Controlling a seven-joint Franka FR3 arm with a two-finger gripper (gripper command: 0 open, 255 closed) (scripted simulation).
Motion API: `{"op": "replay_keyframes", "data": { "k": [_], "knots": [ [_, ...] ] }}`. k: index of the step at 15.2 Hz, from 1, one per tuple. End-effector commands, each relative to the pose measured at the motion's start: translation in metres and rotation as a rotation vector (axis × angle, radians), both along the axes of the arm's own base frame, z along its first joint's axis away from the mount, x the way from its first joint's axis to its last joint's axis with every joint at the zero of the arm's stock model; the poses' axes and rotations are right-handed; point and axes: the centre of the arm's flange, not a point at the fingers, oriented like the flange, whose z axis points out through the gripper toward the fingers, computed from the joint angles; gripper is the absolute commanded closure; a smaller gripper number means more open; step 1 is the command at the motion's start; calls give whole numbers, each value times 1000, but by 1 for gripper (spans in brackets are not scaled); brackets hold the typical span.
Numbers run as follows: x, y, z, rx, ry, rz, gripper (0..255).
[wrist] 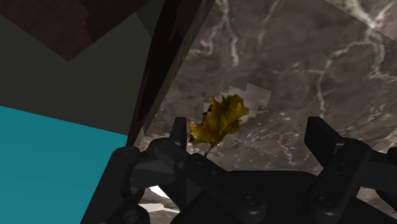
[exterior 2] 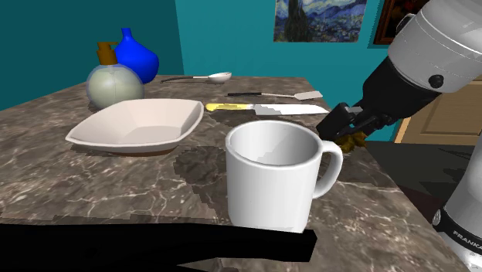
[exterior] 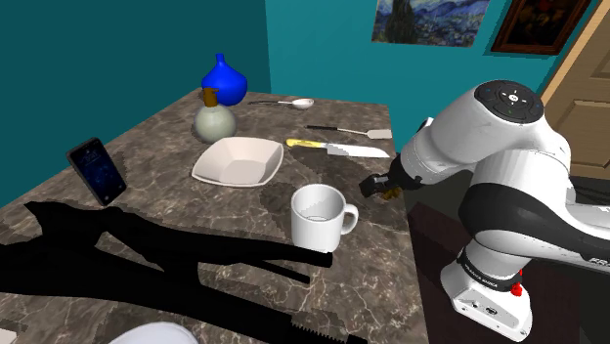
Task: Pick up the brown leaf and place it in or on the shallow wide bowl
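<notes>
**Clerk:** Item one, brown leaf point(wrist: 219, 121). Location?

**Checker:** It lay on the dark marbled desk point(exterior: 147, 147), right at the desk edge nearest the stand. It sat between the fingers, close beside one finger point(wrist: 180, 137); whether the two touched, I could not tell. The other finger stood well apart from it.

**Clerk:** Gripper point(wrist: 251, 137), condition?

**Checker:** Fingers spread wide, pinching nothing, low over that same edge.

**Clerk:** Item two, shallow wide bowl point(exterior: 238, 161).

**Checker:** White, squarish, mid-desk, well apart from the leaf.

**Clerk:** Anything between the two?

**Checker:** A white mug point(exterior: 318, 217) stood upright near the gripper, lower in the shoulder view. A yellow-handled knife point(exterior: 337, 148) lay flat, higher in that view. A bare strip of desk ran between them up to the bowl's rim.

**Clerk:** Far side?

**Checker:** Spatula point(exterior: 352, 130) and spoon point(exterior: 288, 102) lay flat. A blue vase point(exterior: 224, 80) stood at the far edge, with a round grey-green bottle point(exterior: 214, 119) just behind the bowl. A phone point(exterior: 97, 169) stood propped near the desk's edge at the shoulder view's left.
</notes>
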Motion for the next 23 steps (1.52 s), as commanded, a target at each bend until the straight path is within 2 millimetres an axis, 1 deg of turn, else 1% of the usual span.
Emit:
{"op": "replay_keyframes", "data": {
  "k": [1,3,4,13,23],
  "knots": [
    [0,0,0,0,0,0,0],
    [0,0,0,0,0,0,0],
    [0,0,0,0,0,0,255],
    [0,0,0,0,0,0,255],
    [0,0,53,0,0,0,255]
  ]
}}
